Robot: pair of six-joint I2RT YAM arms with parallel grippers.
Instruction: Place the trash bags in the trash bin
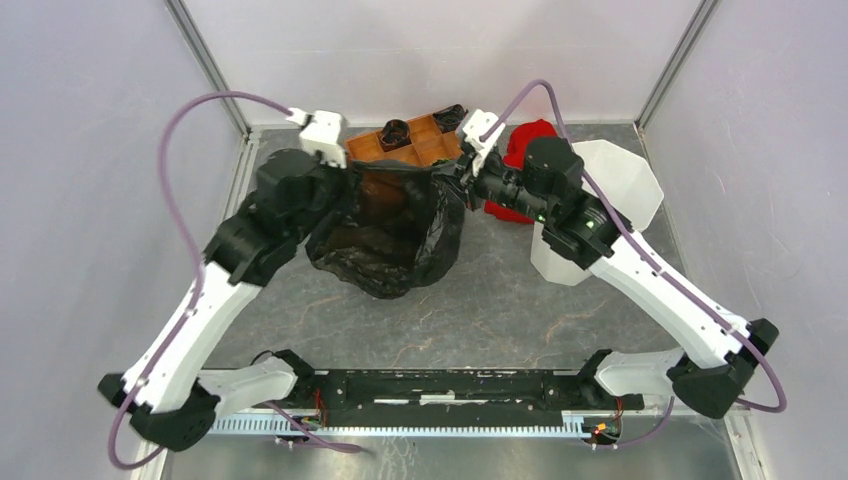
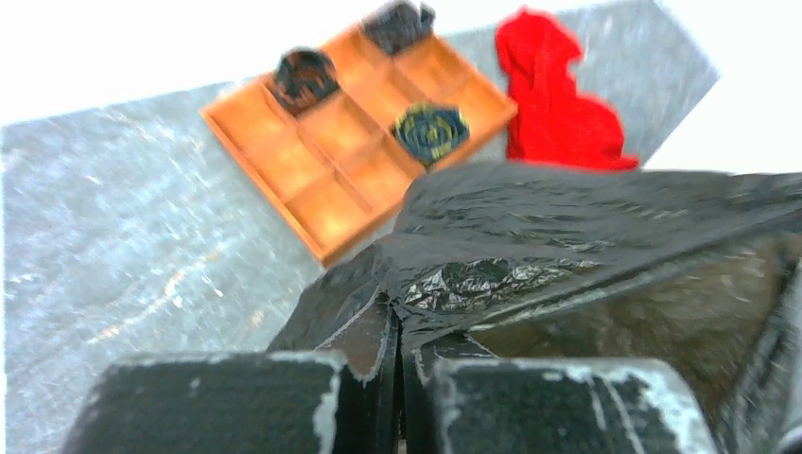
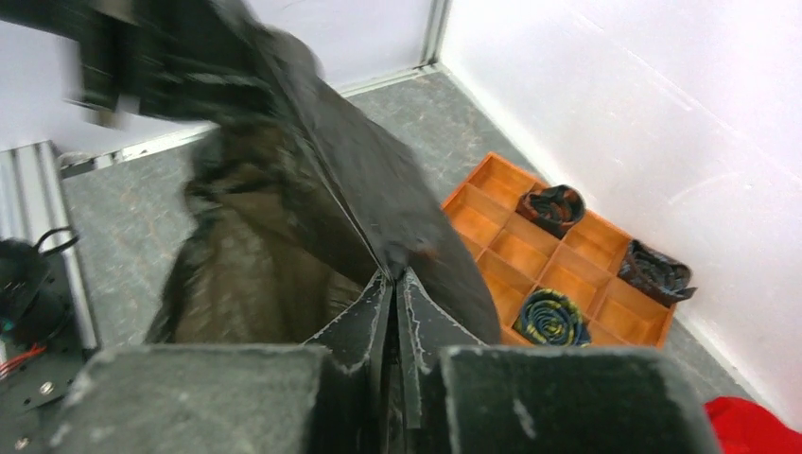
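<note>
The black trash bag [image 1: 390,230] hangs stretched open between my two grippers, its mouth facing up and its bottom above the table. My left gripper [image 1: 345,175] is shut on the bag's left rim; the left wrist view shows the jaws [image 2: 397,317] pinching the glossy plastic [image 2: 567,227]. My right gripper [image 1: 462,175] is shut on the right rim; the right wrist view shows the closed gripper [image 3: 392,279] on the bag's edge [image 3: 284,218]. The white trash bin [image 1: 620,185] lies to the right, behind my right arm, apart from the bag.
An orange-brown compartment tray [image 1: 415,145] with dark rolled items stands just behind the bag, also in the left wrist view [image 2: 359,142] and the right wrist view [image 3: 558,265]. A red cloth [image 1: 525,140] lies between the tray and the bin. Walls enclose the back and sides.
</note>
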